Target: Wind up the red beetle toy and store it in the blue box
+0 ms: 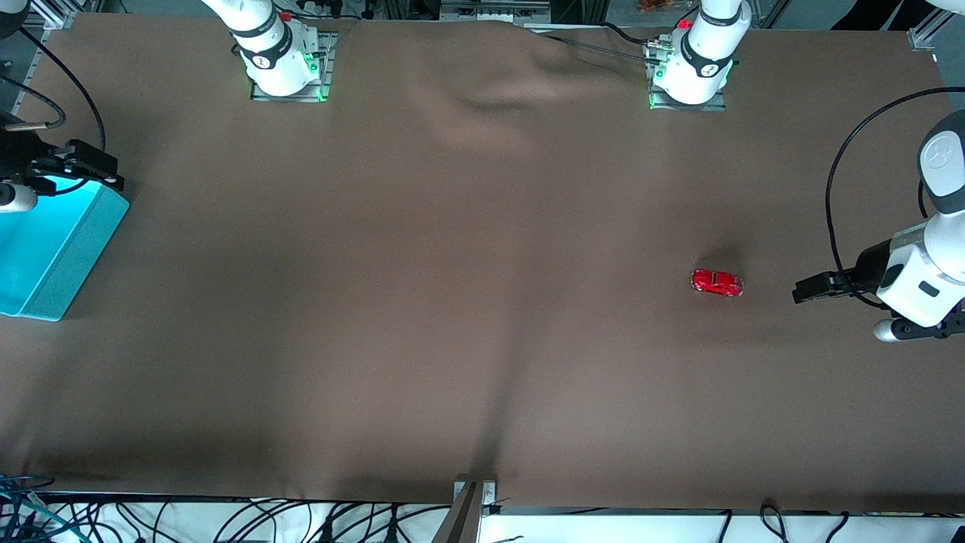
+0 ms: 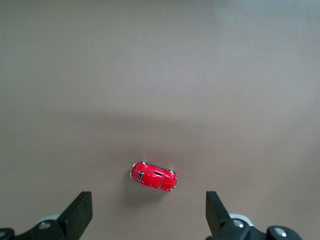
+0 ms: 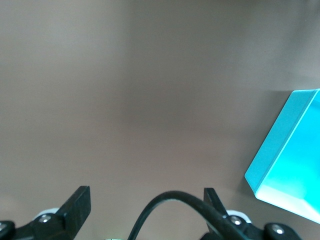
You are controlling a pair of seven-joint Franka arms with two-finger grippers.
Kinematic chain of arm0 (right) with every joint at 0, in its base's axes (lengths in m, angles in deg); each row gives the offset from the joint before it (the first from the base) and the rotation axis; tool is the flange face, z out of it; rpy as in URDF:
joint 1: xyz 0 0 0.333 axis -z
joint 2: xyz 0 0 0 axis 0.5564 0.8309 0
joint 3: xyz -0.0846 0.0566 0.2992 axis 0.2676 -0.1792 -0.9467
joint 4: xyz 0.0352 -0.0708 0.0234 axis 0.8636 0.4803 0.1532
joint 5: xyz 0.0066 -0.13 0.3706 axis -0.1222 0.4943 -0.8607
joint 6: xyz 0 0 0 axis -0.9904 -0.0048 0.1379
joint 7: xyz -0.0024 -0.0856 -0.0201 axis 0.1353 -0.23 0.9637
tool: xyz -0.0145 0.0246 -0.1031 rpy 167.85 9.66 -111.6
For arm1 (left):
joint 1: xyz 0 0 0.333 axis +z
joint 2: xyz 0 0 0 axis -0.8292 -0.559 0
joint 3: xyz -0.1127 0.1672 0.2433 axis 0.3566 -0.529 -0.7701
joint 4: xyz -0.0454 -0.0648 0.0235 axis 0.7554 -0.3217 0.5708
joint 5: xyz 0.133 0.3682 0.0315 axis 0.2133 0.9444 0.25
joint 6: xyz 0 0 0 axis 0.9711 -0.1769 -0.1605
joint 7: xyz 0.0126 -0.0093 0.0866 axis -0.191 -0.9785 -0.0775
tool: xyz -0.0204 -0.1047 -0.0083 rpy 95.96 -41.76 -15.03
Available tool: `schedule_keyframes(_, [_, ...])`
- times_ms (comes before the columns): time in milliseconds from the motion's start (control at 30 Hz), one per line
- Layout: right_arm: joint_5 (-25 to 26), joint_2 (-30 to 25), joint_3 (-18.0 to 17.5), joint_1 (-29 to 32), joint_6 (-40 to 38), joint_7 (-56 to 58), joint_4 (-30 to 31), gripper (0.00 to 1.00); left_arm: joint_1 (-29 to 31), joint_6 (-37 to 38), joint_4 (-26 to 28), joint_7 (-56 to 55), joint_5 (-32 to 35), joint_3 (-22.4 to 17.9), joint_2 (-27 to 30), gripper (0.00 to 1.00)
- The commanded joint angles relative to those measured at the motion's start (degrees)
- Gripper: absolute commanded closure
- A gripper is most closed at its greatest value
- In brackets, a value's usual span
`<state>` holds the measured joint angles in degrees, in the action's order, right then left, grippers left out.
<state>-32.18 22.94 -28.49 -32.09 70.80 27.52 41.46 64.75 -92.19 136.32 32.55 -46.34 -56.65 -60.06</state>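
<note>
Resting: red beetle toy (image 1: pixel 717 282) on cloth | left claw (image 1: pixel 805 290) wide, empty | right claw (image 1: pixel 89 162) wide, empty, over blue box (image 1: pixel 53 256)

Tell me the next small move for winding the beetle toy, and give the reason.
Probably bring the left gripper over the red beetle toy and lower it. Its fingers are open and empty, the toy lies untouched on the brown cloth beside it, and the right gripper, also open, waits over the blue box.

Glossy red beetle toy (image 1: pixel 717 282) with dark windows; plain turquoise blue box (image 1: pixel 53 249); brown table (image 1: pixel 452 302); black fingers (image 2: pixel 80 212) on white arms.
</note>
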Motion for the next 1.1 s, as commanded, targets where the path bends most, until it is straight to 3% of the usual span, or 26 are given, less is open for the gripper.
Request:
schedule_keyframes(0, [-0.7,0.2,-0.1,0.4,0.1,0.1,-1.6,0.0,0.1,0.9,-0.8,1.1,1.2,0.1,-0.1,0.0])
schedule_keyframes(633, [-0.7,0.2,0.6,0.4,0.7,0.0,-1.6,0.0,0.2,1.6,0.6,-0.2,0.8,0.0,-0.1,0.0])
schedule_keyframes(1067, [-1.8,0.2,1.2,0.4,1.6,-6.5,-1.7,0.0,1.3,2.6,1.4,-14.4,0.5,0.0,-1.5,0.0])
